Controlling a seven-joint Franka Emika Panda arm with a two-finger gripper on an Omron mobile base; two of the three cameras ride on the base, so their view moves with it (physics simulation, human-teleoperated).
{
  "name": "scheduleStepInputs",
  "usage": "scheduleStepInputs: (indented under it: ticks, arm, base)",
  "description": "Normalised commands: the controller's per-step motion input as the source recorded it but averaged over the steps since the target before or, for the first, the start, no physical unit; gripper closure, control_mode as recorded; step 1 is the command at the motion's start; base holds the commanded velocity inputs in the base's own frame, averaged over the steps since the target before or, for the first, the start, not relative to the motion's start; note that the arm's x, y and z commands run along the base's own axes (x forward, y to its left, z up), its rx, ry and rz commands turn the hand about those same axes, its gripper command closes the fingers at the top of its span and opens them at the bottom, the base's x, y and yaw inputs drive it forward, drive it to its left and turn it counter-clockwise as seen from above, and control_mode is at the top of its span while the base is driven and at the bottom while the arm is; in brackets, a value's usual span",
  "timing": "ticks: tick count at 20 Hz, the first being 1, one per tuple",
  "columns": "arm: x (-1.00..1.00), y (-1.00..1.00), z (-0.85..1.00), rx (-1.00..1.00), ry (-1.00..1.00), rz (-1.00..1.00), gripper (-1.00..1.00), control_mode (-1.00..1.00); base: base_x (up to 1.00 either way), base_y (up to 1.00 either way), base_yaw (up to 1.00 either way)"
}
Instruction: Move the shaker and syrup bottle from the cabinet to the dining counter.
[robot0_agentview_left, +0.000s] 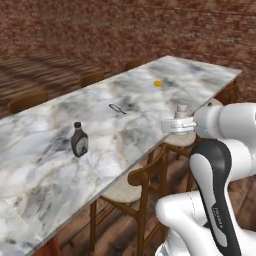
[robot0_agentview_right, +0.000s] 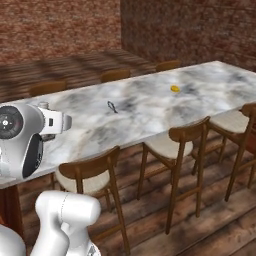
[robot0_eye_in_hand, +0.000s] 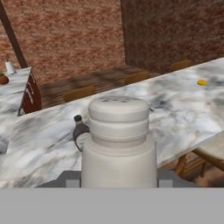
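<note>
Beside counter edge: jaws (robot0_agentview_left: 181, 125) hold shaker (robot0_eye_in_hand: 119, 140) | syrup bottle (robot0_agentview_left: 79, 140) standing on dining counter (robot0_agentview_left: 45, 165)

1. Dining counter (robot0_agentview_left: 125, 125): white-grey veined marble.
2. Syrup bottle (robot0_agentview_left: 79, 140): dark brown, light label, dark cap.
3. Shaker (robot0_eye_in_hand: 119, 140): pale grey-white.
4. Chairs (robot0_agentview_right: 182, 145): brown wood, cream seats.
5. Wall (robot0_agentview_right: 190, 25): red-brown brick.
</note>
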Motion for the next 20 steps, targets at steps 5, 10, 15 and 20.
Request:
scheduleStepInputs:
  ticks: [5, 10, 15, 20]
  arm:
    - [0.00, 0.00, 0.00, 0.00, 0.00, 0.00, 1.00, 1.00]
    - [0.00, 0.00, 0.00, 0.00, 0.00, 0.00, 1.00, 1.00]
    - [0.00, 0.00, 0.00, 0.00, 0.00, 0.00, 1.00, 1.00]
    - [0.00, 0.00, 0.00, 0.00, 0.00, 0.00, 1.00, 1.00]
  base:
    - [0.58, 0.01, 0.00]
    - [0.49, 0.00, 0.02]
    - [0.22, 0.00, 0.03]
    - [0.00, 0.00, 0.00]
